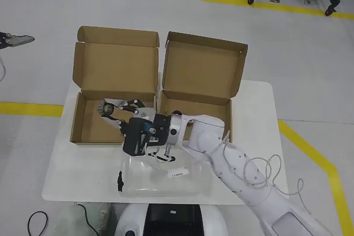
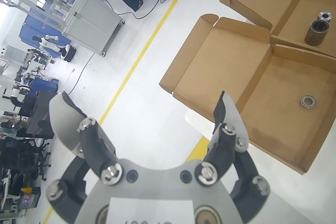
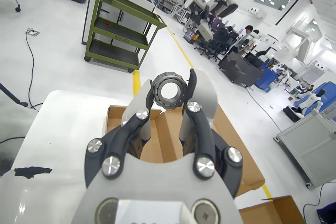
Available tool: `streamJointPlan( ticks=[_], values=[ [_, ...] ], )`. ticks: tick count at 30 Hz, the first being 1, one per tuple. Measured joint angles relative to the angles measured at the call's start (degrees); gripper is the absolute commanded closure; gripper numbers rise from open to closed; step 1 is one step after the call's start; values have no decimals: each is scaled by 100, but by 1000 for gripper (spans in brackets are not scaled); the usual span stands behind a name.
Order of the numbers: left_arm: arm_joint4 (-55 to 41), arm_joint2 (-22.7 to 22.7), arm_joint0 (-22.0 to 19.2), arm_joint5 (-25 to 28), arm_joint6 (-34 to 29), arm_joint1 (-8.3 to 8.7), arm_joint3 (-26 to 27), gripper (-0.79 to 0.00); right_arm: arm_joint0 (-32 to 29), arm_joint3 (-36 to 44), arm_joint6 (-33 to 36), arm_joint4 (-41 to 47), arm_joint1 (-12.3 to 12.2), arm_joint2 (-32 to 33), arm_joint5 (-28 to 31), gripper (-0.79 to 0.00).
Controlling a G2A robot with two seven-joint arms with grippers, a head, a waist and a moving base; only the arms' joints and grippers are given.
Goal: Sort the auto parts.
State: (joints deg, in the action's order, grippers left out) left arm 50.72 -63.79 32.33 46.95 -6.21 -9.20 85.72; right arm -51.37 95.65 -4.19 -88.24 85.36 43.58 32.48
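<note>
Bearing [image 3: 169,90]: pinched in right hand [image 3: 171,81], held over left box [image 1: 87,127], 10 o'clock on counter [image 1: 256,118]. Ring [image 2: 308,101]: 1, on that box's floor. Sleeves [image 2: 316,32]: 2, upright in right box [image 1: 203,65]. Left hand [image 2: 143,99]: spread, off the counter toward 10 o'clock.

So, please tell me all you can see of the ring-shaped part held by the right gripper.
The bearing is a dark grey metal ring, its outside ribbed like rollers, its bore open. The right gripper holds its sides between shut jaws, bore facing the wrist camera. It hangs over an open cardboard box, touching only the jaws.
</note>
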Motion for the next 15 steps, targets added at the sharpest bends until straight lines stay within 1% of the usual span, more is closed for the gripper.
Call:
streamJointPlan(
  ticks=[7, 15],
  values=[
    [0, 0, 0, 0, 0, 0, 0, -785, -95, -377, 549, -7, 19, -140, 20, 0],
    [0, 0, 0, 0, 0, 0, 0, -785, 159, -1018, 1187, 241, 171, -482, 53, 0]
  ],
)
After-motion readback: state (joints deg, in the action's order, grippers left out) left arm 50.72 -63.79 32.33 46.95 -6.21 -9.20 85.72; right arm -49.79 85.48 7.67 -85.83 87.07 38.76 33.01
